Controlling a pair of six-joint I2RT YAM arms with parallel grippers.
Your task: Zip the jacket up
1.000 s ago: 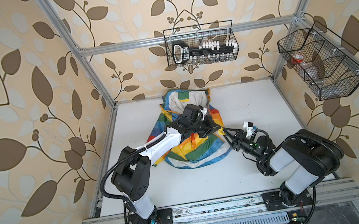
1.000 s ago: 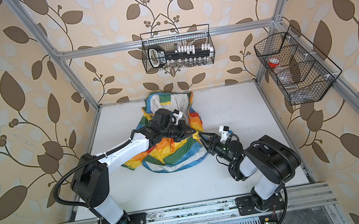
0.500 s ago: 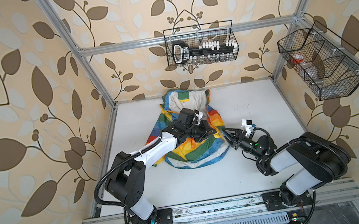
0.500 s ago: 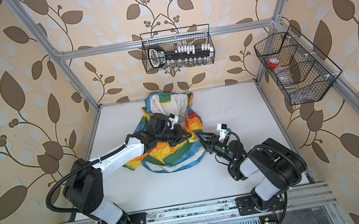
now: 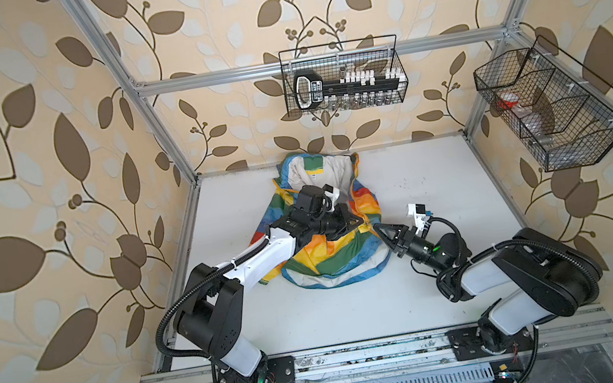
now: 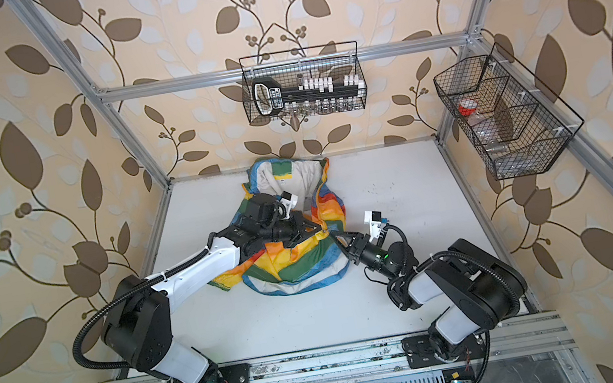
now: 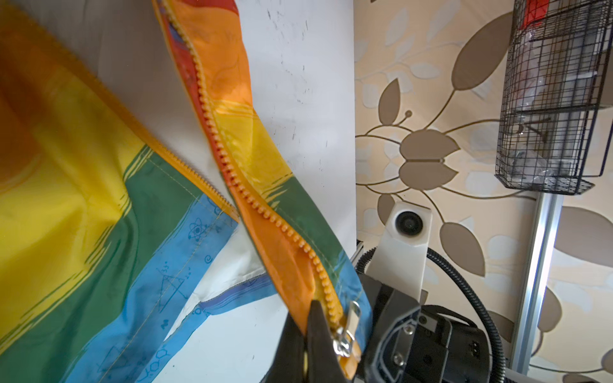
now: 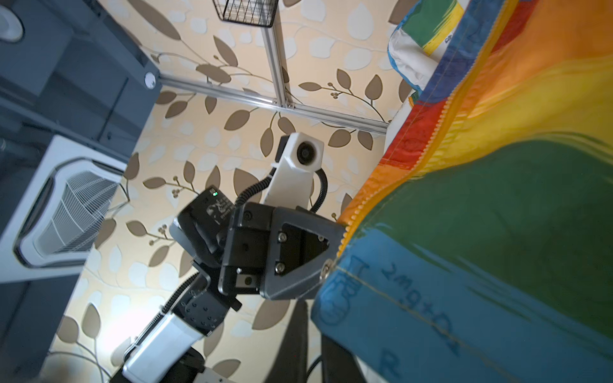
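Both grippers pinch tight on the rainbow-block crinkly jacket [image 5: 334, 264] on the white table [image 5: 443, 186]: left gripper [image 5: 358, 223] at the orange-yellow zipper [image 7: 252, 199] end by its metal slider [image 7: 345, 335], right gripper [image 5: 381, 230] apparently on the adjoining blue hem [image 8: 431, 298], teeth running toward the hood [image 5: 318, 171].

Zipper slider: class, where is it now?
Left wrist view: the zipper slider sits at the jacket's blue hem corner, between the left gripper and right gripper.

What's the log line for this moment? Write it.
left gripper: shut on jacket by slider | right gripper: shut on hem | zipper: open
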